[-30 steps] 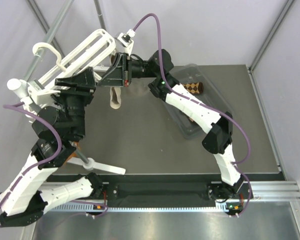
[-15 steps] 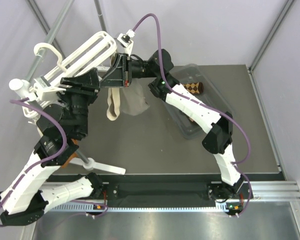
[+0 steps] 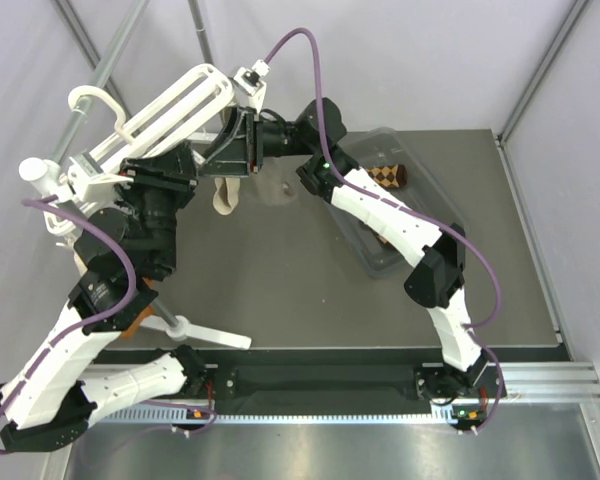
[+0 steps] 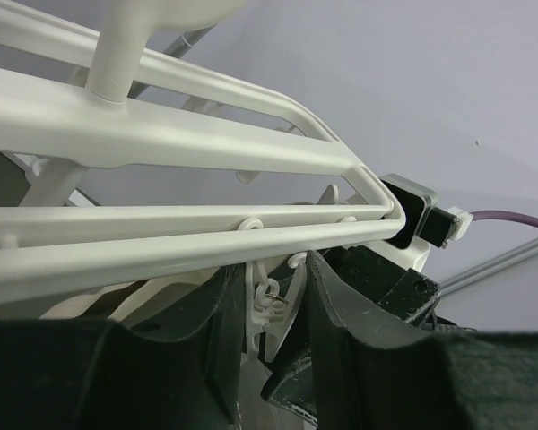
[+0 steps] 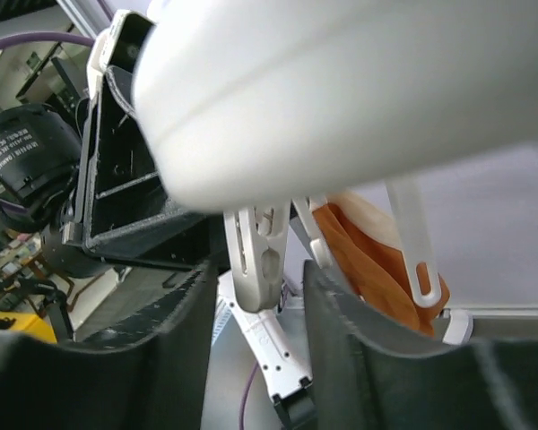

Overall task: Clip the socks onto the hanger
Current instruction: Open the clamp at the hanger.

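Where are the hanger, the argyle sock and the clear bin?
hanger (image 4: 161, 125): left wrist view, on its thick upper bar.
argyle sock (image 3: 388, 177): top external view, on its patterned middle.
clear bin (image 3: 443, 198): top external view, on its right wall.

White hanger (image 4: 161, 125) bars overhead; small clip (image 4: 265, 303) dangles between parted left gripper (image 4: 273, 269) fingers

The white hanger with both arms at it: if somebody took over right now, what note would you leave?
Left gripper: open, a dangling clip between its fingers.
Right gripper: open around a second clip.
The hanger hangs far left; a beige sock and an orange sock hang under it.
One argyle sock lies in the clear bin; the other is not clearly seen.
Done: no argyle sock clipped, as far as shown.
Left: fetch and clip both.
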